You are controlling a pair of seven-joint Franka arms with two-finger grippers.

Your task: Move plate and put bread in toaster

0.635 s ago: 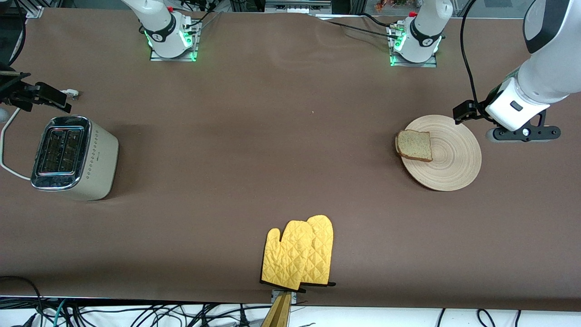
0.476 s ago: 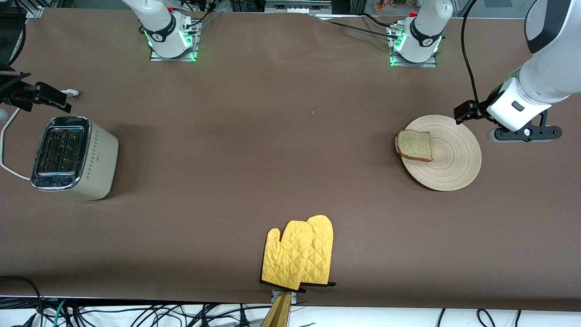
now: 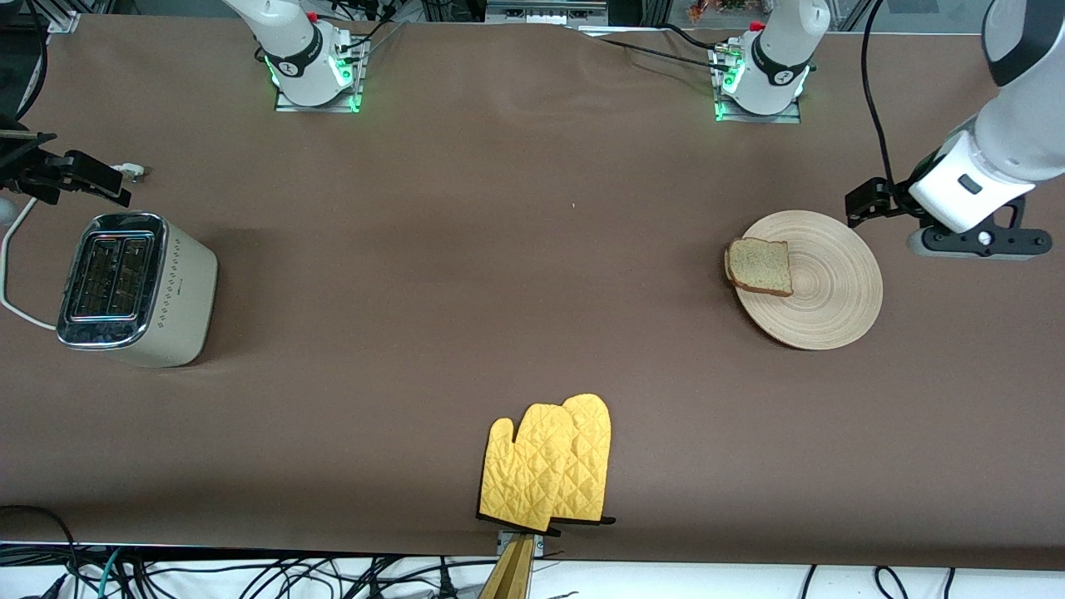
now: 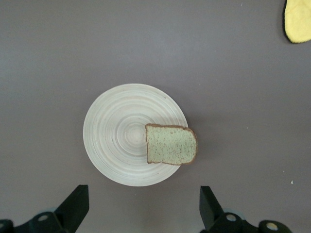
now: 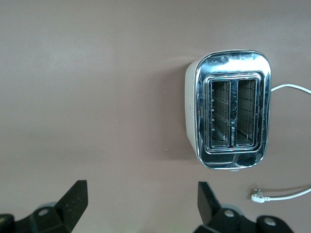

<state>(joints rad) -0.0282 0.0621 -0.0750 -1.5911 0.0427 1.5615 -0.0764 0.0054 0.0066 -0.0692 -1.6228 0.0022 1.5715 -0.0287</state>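
Black jaws of the left gripper (image 4: 141, 213) stand wide, having drifted off the plate (image 3: 832, 299) toward the counter's end; bread (image 3: 760, 266) sits untouched on it. Right gripper (image 5: 138, 208) (also wide) waits over the toaster (image 3: 133, 287).

I count one plate (image 3: 819, 287), one bread (image 3: 760, 265) slice on it, one toaster (image 3: 133, 287) with two slots, and two yellow oven mitts (image 3: 545, 464) overlapping on my worktop (image 3: 466, 274). Two arms, each with one tool.
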